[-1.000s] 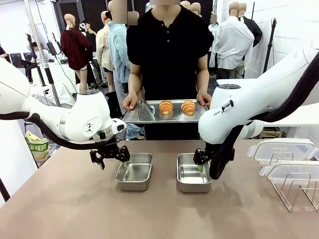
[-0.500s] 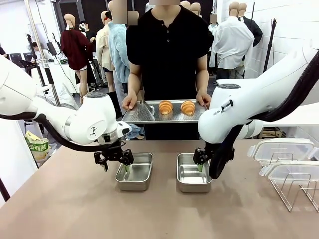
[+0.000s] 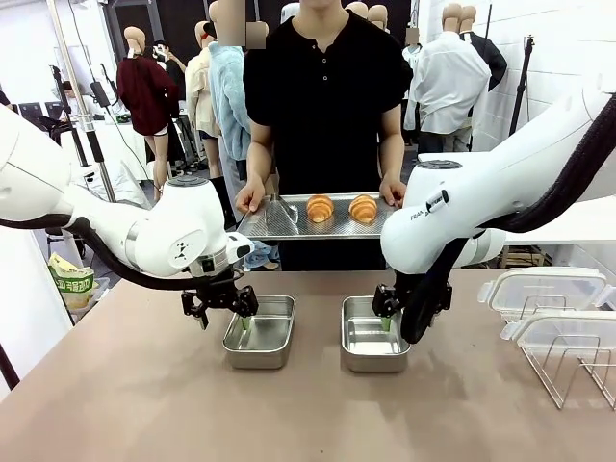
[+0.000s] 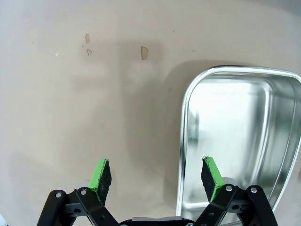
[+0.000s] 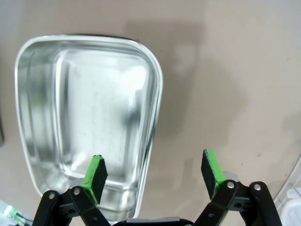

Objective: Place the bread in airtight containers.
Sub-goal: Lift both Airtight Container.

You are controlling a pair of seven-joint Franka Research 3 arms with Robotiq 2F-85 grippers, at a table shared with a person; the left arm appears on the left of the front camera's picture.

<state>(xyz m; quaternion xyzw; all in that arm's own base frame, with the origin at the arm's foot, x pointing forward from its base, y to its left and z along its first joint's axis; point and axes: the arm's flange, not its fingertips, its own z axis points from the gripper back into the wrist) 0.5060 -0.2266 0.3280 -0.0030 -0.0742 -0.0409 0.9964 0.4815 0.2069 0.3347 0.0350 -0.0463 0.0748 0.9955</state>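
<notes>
Worktop (image 3: 144, 404) is a plain tan-brown sheet, matte, w/ a few small chips (image 4: 144, 52) in the finish near my left claw (image 3: 221, 316). Two shiny steel tins sit side by side around its middle w/ a gap btwn them, both lidless and bare inside: left tin (image 3: 262, 337), right tin (image 3: 371, 339). Left claw is spread wide w/ nothing in it, straddling the left tin's outer rim; from the wrist, one pad (image 4: 211, 174) hangs over the tin's floor, the other over bare worktop. Right claw (image 3: 397, 318) is the same story (wide apart, gripping nothing), set across the right tin's outer rim. The two croissants (image 3: 320, 207) (image 3: 364, 208) lie next to each other on a flat metal tray (image 3: 279, 223), which a person in a black shirt holds by both ends just beyond the worktop's far edge. At the right edge, two clear lids (image 3: 544, 289) at a wire rack (image 3: 577, 371). Room behind is cluttered: white wall at right, metal pole (image 3: 72, 77) at left, a green-printed bag (image 3: 72, 284) off the worktop's left edge.
</notes>
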